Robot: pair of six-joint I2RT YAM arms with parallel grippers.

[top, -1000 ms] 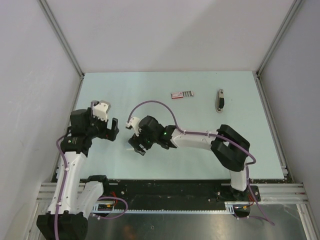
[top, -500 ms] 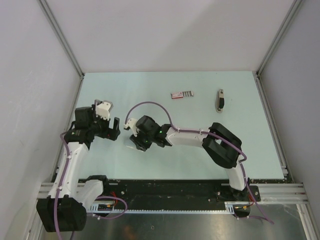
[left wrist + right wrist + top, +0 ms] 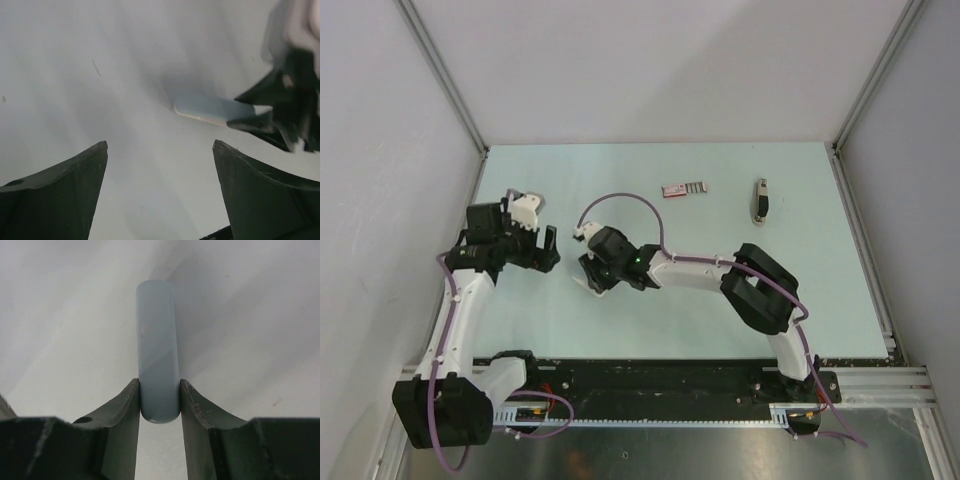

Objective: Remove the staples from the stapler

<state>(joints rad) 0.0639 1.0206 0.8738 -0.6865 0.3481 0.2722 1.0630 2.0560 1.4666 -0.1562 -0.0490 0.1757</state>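
Top external, bench (image 3: 620,330): pale blue-green and mostly bare, so small stuff will probably skate around if nudged.
Left end effector (image 3: 160,144): near-left part of the bench, jaws spread wide, nothing between them. It points at the free end of the bar the other arm has.
Right end effector (image 3: 159,382): just right of the left one, near the middle. Its jaws are pinched onto one end of a pale bluish-grey bar (image 3: 157,340), both fingers touching its long sides. So it's busy with something that is part of the job.
Stapler (image 3: 760,200): far right of the bench, lying flat with its long axis running near to far, well apart from both end effectors. Nobody's touching it.
Stapler handling: my guess is light, stiff and fairly slick, so it'll slide or spin if pushed from one side. I'd pinch it across the narrow width around mid-length, which keeps both ends free for the other arm. The dark body looks like the safer bit to squeeze than the white part.
Red-and-white box (image 3: 683,188): far middle, left of the stapler, grey segments at its right end.
Staples: can't make any out at the stapler from here, too small. Expect a thin brittle strip that snaps if squeezed hard.
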